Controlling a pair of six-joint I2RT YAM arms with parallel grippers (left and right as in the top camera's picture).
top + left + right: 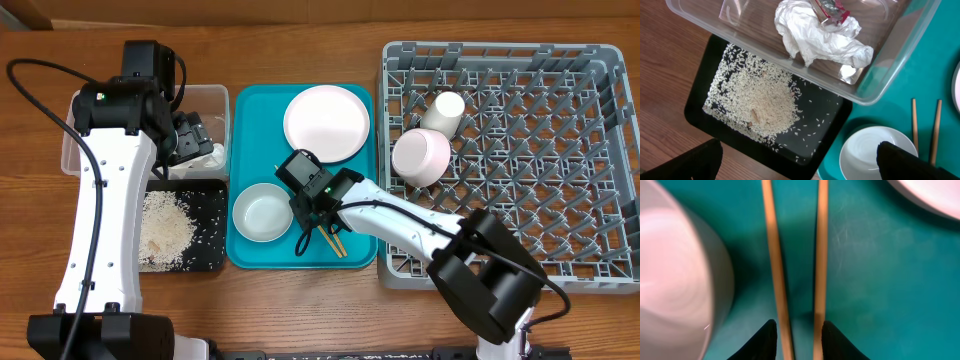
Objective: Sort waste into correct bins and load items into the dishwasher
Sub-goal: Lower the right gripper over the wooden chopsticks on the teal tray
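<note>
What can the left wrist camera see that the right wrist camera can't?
Only the left wrist view shows the clear tub holding the crumpled napkin and red wrapper, and the black tray of rice. Only the right wrist view shows the right hand, its dark fingers either side of the chopsticks. Both show the two chopsticks, the white bowl and the teal tray.

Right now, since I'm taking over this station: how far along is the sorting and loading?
Done: napkin and wrapper lie in the clear tub, rice in the black tray; white cup and pink bowl sit in the rack. In hand: the right gripper straddles the two chopsticks, which lie flat on the teal tray, not yet lifted. To load: chopsticks, pink plate and white bowl.
</note>
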